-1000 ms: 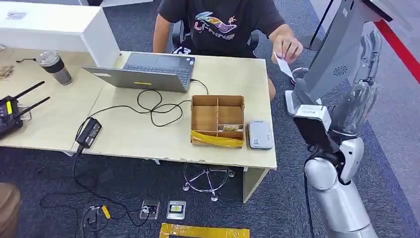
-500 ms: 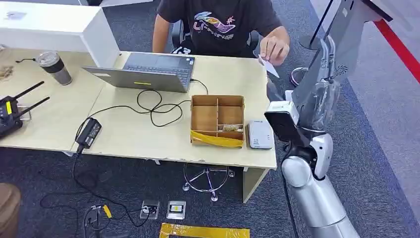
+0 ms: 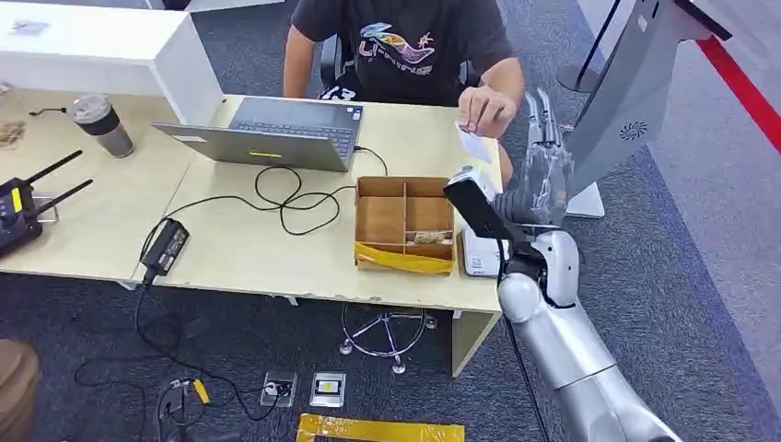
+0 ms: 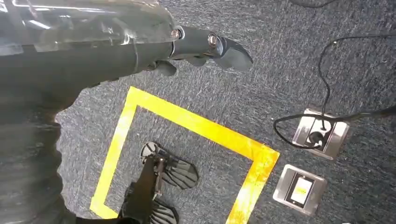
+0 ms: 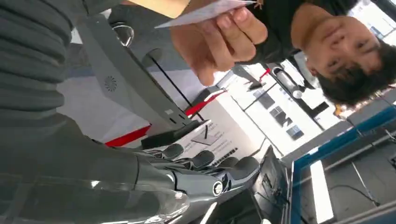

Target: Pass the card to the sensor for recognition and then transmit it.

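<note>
Right hand [image 3: 542,157] is up near the far right corner of the surface [image 3: 230,249], fingers stretched out straight and apart, holding nothing yet. In the right wrist view the same hand [image 5: 205,175] looks flat and released, fingers side by side. Left hand [image 4: 205,46] hangs down by the floor, fingers loosely curled, nothing in it as far as I can see. So the card [image 3: 475,145] isn't mine yet: a person across the surface has it pinched in their hand [image 3: 485,109], holding it out just beside my raised fingers, close but apart. From the wrist cam the card [image 5: 203,11] shows as a thin white sheet seen nearly edge-on, gripped at one end by the person's fingers. My guess on handling: super light, thin, stiff-ish plastic with some flex, and slick on both faces, so it could slide out of a lazy grip or twist if I grab a corner. I'd take the free end, the part sticking out away from their fingers, thumb on one flat face and fingers on the other, so there's still plenty of card showing to present. The sensor [image 3: 481,250], that grey pad, sits right next to the box [image 3: 405,224], partly behind my arm, so it's a short trip once I've got a hold.
</note>
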